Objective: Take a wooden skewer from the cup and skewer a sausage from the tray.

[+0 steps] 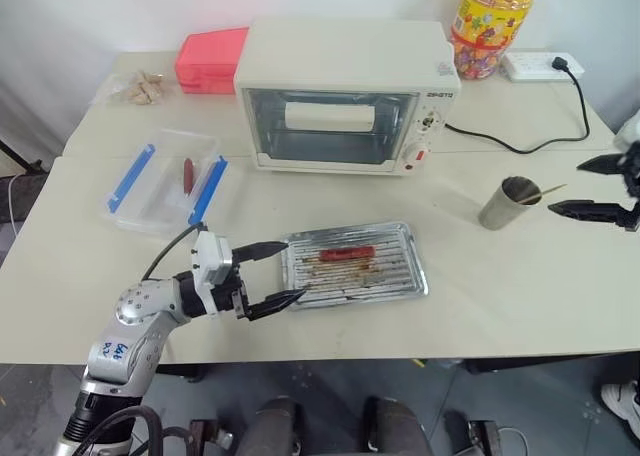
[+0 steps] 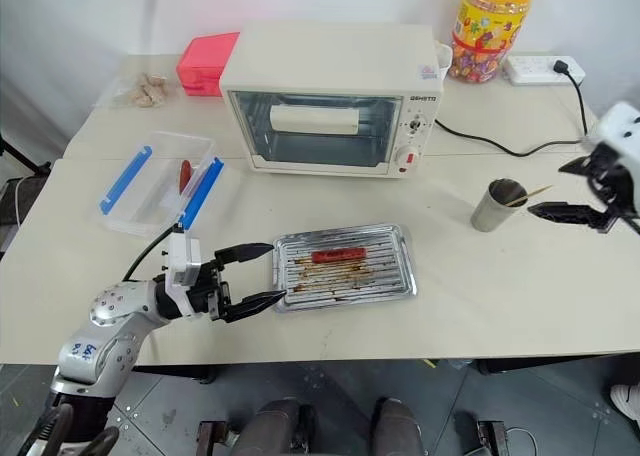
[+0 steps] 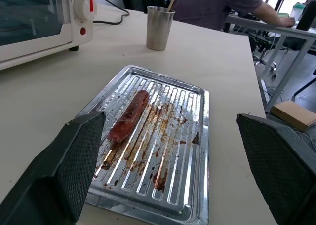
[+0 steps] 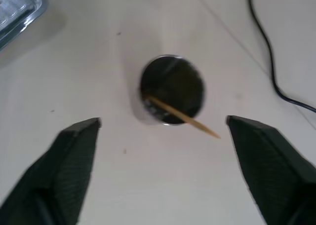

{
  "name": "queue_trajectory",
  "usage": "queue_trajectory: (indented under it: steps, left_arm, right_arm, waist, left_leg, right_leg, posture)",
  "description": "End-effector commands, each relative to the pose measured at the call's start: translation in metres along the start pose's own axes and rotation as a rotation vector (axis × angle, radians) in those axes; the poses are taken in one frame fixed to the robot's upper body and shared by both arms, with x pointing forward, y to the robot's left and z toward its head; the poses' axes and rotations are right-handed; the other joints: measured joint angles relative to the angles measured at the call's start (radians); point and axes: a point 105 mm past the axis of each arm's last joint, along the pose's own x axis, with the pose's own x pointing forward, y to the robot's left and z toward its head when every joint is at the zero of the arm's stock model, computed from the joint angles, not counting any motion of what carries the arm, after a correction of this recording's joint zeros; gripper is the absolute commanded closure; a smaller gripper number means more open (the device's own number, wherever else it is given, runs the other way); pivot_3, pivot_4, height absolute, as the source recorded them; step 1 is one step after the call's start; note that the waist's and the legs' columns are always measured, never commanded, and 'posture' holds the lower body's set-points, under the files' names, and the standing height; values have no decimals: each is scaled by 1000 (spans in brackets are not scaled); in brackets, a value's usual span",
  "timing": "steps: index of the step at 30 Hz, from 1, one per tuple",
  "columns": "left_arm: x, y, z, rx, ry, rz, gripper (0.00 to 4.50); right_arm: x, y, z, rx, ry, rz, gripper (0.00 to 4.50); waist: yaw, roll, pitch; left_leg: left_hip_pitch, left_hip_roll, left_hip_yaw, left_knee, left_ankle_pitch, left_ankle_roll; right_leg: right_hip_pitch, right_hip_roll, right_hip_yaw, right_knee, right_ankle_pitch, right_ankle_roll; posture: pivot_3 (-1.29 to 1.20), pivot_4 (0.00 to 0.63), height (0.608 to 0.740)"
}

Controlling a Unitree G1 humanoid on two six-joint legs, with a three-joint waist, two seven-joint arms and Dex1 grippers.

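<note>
Cream-coloured surface [image 1: 500,276] carries all items. At the left of the head view, a clear plastic box [image 1: 165,181] with blue clips holds a dark red sausage [image 1: 187,174]. Below it, at lower left, the left end effector [image 1: 275,274] stands wide open and empty, its fingers flanking the left edge of the tray [image 1: 400,276] without visible contact. The tray lies at lower centre, in front of the toaster oven [image 1: 345,91]. The sausage [image 1: 346,252] rests along the far part of the tray's ridged bottom; a thin stick pokes out of one end. At the right, the cup [image 1: 507,204] stands upright with the wooden skewer [image 1: 543,192] leaning inside it, its tip projecting over the rim toward the right. At the far right edge, the right end effector [image 1: 598,188] is fully open, empty, near the cup and clear of the skewer.
</note>
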Motion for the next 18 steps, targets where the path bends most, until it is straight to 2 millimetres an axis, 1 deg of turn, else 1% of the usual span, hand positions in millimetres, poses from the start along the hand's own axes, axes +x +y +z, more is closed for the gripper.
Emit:
queue_trajectory:
  steps: [1,4,7,10,13,15,18]
  left_arm:
    - [-2,1,5,31,-20,24,0]
    - [-2,2,5,29,-20,27,0]
    - [0,1,5,26,-22,26,0]
    - [2,2,6,26,-24,26,0]
    - [3,1,7,25,-25,27,0]
    - [3,-1,7,24,-23,27,0]
    - [1,-1,7,23,-17,29,0]
  right_arm:
    - [-9,-11,5,-11,-73,-7,39]
    - [-3,-20,-1,-8,-92,-7,39]
    - [9,-20,-15,61,-64,62,39]
    - [19,-21,-21,119,-53,95,39]
    - [29,-20,-22,181,-78,117,39]
    - [36,-19,-19,195,-107,134,39]
    - [41,-15,-14,197,-136,170,39]
  waist:
    - [-1,0,0]
    - [-2,0,0]
    - [-6,0,0]
    - [-8,0,0]
    - [-9,0,0]
    - [-9,0,0]
    - [-12,0,0]
  left_leg:
    - [0,0,0,0,0,0]
    - [0,0,0,0,0,0]
    - [0,0,1,0,0,0]
    - [0,0,1,0,0,0]
    - [0,0,1,0,0,0]
    - [0,0,1,0,0,0]
    - [0,0,1,0,0,0]
  right_leg:
    - [0,0,0,0,0,0]
    - [0,0,0,0,0,0]
    - [0,0,0,0,0,0]
    - [0,0,0,0,0,0]
    - [0,0,0,0,0,0]
    - [0,0,0,0,0,0]
    - [0,0,0,0,0,0]
  posture:
    - [0,150,740]
    - [0,150,740]
    - [0,150,740]
    - [0,150,740]
    - [0,150,740]
    - [0,150,740]
    - [0,150,740]
